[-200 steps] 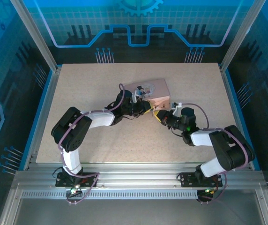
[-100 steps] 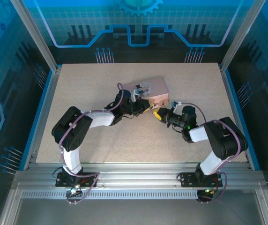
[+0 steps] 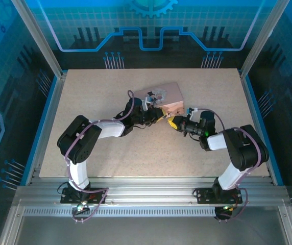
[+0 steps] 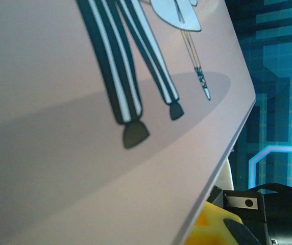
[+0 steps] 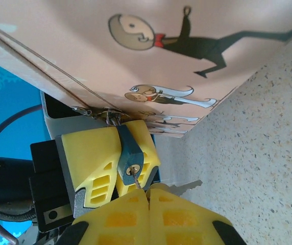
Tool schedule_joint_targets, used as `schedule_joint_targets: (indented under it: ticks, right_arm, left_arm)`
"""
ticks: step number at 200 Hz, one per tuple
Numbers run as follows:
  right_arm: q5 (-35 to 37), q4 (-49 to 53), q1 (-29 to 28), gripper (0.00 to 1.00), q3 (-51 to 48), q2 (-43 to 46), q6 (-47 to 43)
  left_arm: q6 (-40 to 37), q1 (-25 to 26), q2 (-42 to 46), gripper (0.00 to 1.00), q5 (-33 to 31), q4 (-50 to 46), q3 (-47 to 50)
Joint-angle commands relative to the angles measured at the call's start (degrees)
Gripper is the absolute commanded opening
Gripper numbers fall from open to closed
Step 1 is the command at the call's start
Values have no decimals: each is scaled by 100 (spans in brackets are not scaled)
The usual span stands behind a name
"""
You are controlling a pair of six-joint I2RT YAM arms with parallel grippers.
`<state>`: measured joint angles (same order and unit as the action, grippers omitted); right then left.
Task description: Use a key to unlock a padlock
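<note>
Padlock [image 5: 128, 155]: small bluish body hanging from the metal hasp [image 5: 92, 111] at the front edge of the pink box [image 5: 202, 71]. Its keyhole end faces the right wrist camera, well above the worktop [image 5: 268, 153].
Left gripper [image 3: 159, 118]: jaws pinching the padlock body from 2 sides, yellow pads flat against it.
Right gripper [image 5: 147, 196]: jaws pressed together on the key [image 5: 137, 179]; a short tip of the blade shows, touching the keyhole.
Step, as I judge it: seating the blade, before any turn.
Risk 1: the blade jams. The tip looks slightly angled to the lock body, so a push could press on the face rather than slide in.
Risk 2: the padlock swivels. The hasp lets it pivot, and a sideways push could twist it out of the left pads.
Risk 3: the key slips in the right jaws on turning. The grip is on a thin flat piece, and the torque may beat the friction.
Risk 4: the box drags over the worktop. Only the left hold on the lock appears to restrain it, so a hard push would move lock and box together.
Risk 5: the 2 sets of yellow fingers collide, since they stand just beside each other.
Unclear: how deep the blade sits, because the right fingers hide it.
</note>
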<state>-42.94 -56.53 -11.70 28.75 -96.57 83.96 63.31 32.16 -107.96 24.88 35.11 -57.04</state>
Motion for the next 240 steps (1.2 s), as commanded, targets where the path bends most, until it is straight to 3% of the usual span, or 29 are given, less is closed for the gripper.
schedule_joint_targets:
  ticks: [1, 44, 105, 133, 240]
  right_arm:
    - [76, 210, 56, 0, 335, -245, -58]
    - [-155, -306, 63, 0, 465, -584, 551]
    - [-81, 280, -5, 0, 556, -136, 259]
    - [195, 1407, -172, 0, 794, 189, -427]
    - [761, 1136, -631, 0, 1275, -110, -105]
  left_arm:
    - [182, 255, 47, 6, 1115, 588, 21]
    - [193, 255, 47, 6, 1115, 606, 34]
    - [208, 263, 4, 6, 1115, 643, 59]
    - [212, 309, -14, 6, 1135, 655, 18]
    - [217, 519, -32, 1, 1232, 596, -7]
